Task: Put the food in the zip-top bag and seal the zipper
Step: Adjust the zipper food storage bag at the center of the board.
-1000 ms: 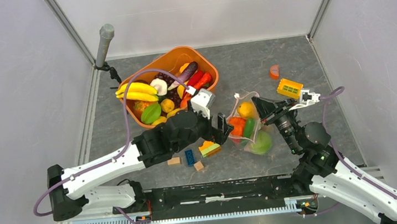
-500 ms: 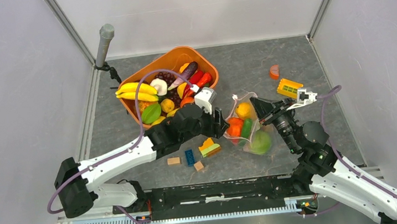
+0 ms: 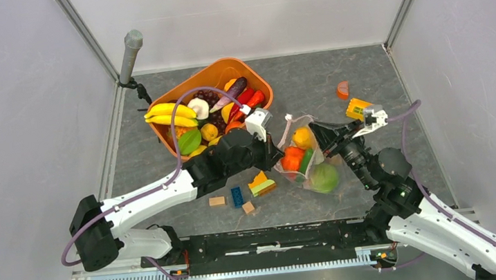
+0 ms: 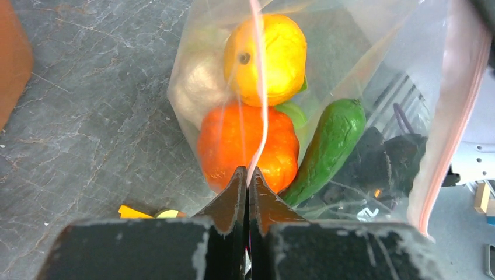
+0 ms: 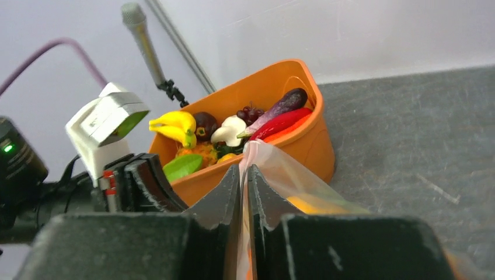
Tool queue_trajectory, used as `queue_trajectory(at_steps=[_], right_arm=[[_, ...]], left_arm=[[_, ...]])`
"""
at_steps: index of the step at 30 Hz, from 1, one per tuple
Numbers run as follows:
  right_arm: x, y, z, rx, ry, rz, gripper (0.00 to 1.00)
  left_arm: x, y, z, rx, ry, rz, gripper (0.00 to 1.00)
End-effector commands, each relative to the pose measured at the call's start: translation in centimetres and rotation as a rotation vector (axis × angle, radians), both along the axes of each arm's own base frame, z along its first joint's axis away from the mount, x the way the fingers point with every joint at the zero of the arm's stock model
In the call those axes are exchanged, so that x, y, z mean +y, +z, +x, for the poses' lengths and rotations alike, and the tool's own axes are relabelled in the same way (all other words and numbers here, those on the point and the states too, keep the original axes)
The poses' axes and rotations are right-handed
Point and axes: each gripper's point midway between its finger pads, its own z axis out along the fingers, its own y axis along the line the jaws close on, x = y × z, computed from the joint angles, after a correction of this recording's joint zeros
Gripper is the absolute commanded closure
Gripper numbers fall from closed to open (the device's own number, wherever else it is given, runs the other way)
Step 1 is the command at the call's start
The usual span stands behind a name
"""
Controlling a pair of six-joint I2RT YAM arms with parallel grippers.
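The clear zip-top bag lies right of centre on the table, its mouth pulled up between both arms. Inside it is food: a yellow-orange fruit, an orange pepper, a green pepper and a white piece. My left gripper is shut on the zipper, the pink strip at the bag's left mouth edge. At the opposite edge my right gripper is shut on the pink strip and bag film. From above, the left gripper and right gripper flank the bag.
An orange tub at the back left holds bananas, grapes, peppers and other toy food. Small building blocks lie in front of the left arm. An orange half-disc and a yellow block sit beyond the right gripper. A microphone stands in the back-left corner.
My left gripper moved down a little at the bag's mouth edge and closed on the pink strip. The right gripper shifted slightly left and back, keeping its hold on the bag.
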Motion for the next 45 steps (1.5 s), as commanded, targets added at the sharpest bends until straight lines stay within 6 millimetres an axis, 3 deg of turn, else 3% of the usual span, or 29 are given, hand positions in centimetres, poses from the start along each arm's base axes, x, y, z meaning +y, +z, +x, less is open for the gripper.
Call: queue_trajectory(at_steps=[1, 5, 10, 12, 14, 16, 18, 22, 24, 27, 29, 33, 38, 41, 45], right_arm=[[2.0, 5.4, -2.0, -0.219, 0.156, -0.267, 0.84], [3.8, 5.5, -3.5, -0.291, 0.298, -0.430, 0.69], [1.8, 6.8, -2.8, -0.304, 0.191, -0.467, 0.62], [-0.2, 7.6, -1.5, -0.279, 0.060, -0.463, 0.57], [-4.3, 6.7, 1.4, -0.107, -0.210, -0.459, 0.55], [-5.9, 5.8, 3.1, -0.047, -0.345, -0.566, 0.56], [-6.2, 5.9, 4.2, -0.034, -0.409, -0.634, 0.56], [-4.4, 7.8, 5.1, -0.123, -0.370, -0.659, 0.54], [-5.2, 8.3, 6.0, -0.074, -0.431, -0.648, 0.52], [-4.6, 7.2, 8.2, 0.006, -0.357, -0.742, 0.51], [-4.3, 4.9, 9.7, 0.059, -0.284, -0.768, 0.51], [-3.7, 1.6, 11.3, 0.050, -0.075, -0.661, 0.49], [-4.7, 2.0, 9.8, -0.138, 0.093, -0.514, 0.48], [-5.6, 1.0, 8.3, -0.230, 0.220, -0.485, 0.48], [-4.1, -0.7, 5.4, -0.341, 0.464, -0.514, 0.42]], left_arm=[[0.4, 4.3, 1.0, -0.091, 0.010, -0.059, 0.98], [0.1, 6.5, 1.1, -0.159, -0.064, -0.072, 0.98], [-0.3, 9.0, 1.3, -0.254, -0.165, -0.047, 0.98], [-0.3, 9.9, 1.6, -0.298, -0.204, -0.038, 0.98], [-0.4, 10.7, 1.9, -0.333, -0.263, -0.036, 0.98], [-0.5, 10.6, 2.5, -0.330, -0.309, -0.021, 0.98], [-0.5, 10.0, 3.3, -0.303, -0.341, -0.014, 0.98], [-0.7, 9.2, 4.1, -0.282, -0.374, 0.012, 0.98], [-1.0, 9.5, 3.8, -0.293, -0.413, 0.015, 0.98], [-1.1, 9.7, 3.3, -0.334, -0.488, 0.043, 0.98], [-1.0, 9.8, 3.2, -0.362, -0.518, 0.059, 0.98], [-1.0, 9.8, 3.2, -0.391, -0.552, 0.067, 0.98], [-1.3, 9.8, 2.4, -0.401, -0.639, 0.061, 0.98], [-1.3, 10.0, 1.7, -0.415, -0.704, 0.047, 0.98], [-1.2, 10.8, 0.6, -0.450, -0.796, 0.015, 0.98]])
